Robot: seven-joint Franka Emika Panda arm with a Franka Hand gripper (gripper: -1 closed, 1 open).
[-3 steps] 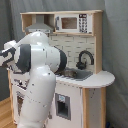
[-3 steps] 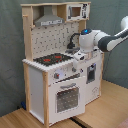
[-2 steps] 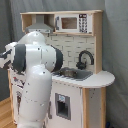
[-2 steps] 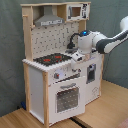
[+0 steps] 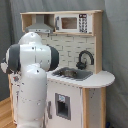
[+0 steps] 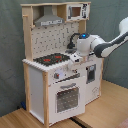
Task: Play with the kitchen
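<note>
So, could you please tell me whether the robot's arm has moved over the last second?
Yes. In the second exterior view the arm's white head has shifted toward the second exterior view's left, closer to the stovetop of the kitchen.

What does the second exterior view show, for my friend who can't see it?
A white robot arm reaches from the second exterior view's right over the counter of a toy kitchen. The kitchen has a black-red stovetop, a windowed oven door, a grey hood and a small microwave.
</note>
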